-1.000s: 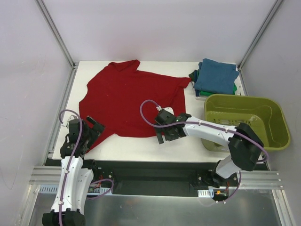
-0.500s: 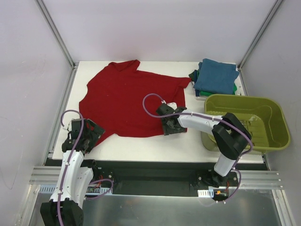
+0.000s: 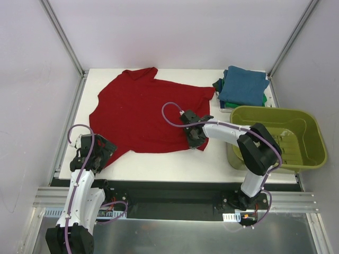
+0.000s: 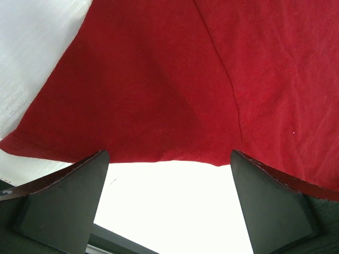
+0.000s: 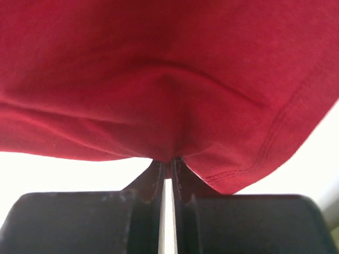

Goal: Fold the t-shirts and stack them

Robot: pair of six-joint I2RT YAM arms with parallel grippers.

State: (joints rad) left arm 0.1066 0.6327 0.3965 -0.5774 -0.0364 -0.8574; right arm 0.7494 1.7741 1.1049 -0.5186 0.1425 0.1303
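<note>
One flat white worktop is carrying everything. On its left and middle part, one dark red short-sleeved cloth t-shirt is lying spread open, with the collar toward the left edge and the bottom hem toward the basket. It is the only unfolded shirt. One olive-green plastic basket is standing at the right side. Just behind it, in the far right corner, one pile of folded t-shirts is resting. A teal-blue square is lying on top and green cloth is showing under it, but how many layers are there I cannot tell.

Two tools are working at the near side of the shirt. The right tool is closed tight and is pinching a small ridge of the red side edge close to the near hem corner. The left tool is standing wide open at the near sleeve. Its dark fingers are sitting on both sides of the edge and are holding nothing.

The red cloth is looking light, soft and limp, neither slippery nor fragile. I am expecting it to sag and wrinkle wherever nothing is supporting it. So I am judging that it is best taken at the near sleeve and the near hem corner together, each pinch a little inside the stitched edge, so that the fold is coming straight.
</note>
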